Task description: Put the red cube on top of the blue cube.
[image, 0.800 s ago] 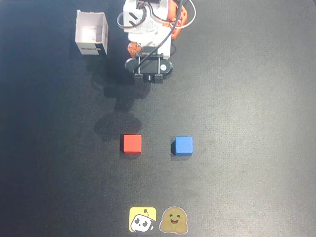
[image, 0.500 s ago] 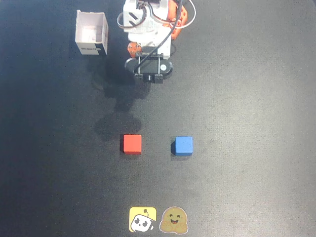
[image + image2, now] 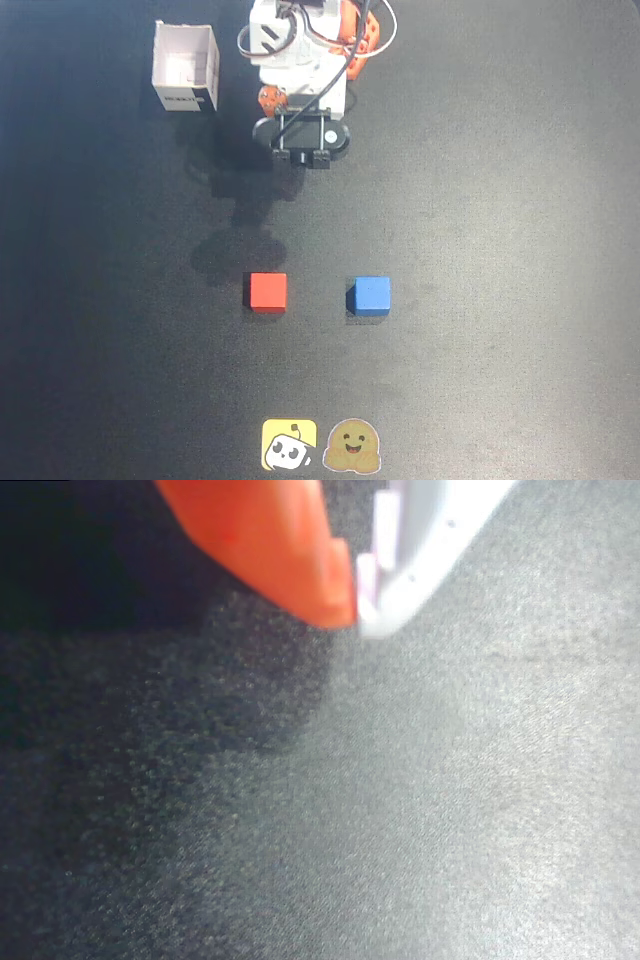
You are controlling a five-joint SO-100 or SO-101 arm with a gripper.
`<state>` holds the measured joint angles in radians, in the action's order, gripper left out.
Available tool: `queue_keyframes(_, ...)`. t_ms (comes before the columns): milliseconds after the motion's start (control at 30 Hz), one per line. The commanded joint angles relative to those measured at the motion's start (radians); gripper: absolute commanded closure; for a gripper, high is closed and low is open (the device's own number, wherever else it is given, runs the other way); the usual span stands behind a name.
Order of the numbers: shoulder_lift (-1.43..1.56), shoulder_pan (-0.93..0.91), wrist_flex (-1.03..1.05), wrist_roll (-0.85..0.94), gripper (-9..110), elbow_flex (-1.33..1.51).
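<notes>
My arm sits folded at the top of the overhead view, gripper clenched and empty over my dark matte table, well apart from the red cube and blue cube.

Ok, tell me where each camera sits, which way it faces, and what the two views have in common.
Overhead view: fixed above the table, looking straight down; shows the red cube, blue cube, white box, two stickers and the arm at the top edge.
Wrist view: rides on the arm, looking down at bare table; only the end effector shows, its orange finger and white finger meeting at the tips.
Shared: the dark table surface and parts of the arm; neither cube appears in the wrist view.
</notes>
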<state>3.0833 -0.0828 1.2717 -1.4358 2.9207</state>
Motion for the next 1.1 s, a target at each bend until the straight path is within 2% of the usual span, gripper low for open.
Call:
queue_keyframes(0, 0.008, 0.002, -0.011, 0.002, 101, -0.048)
queue_keyframes(1067, 0.008, 0.0, -0.011, 0.015, 101, -0.048)
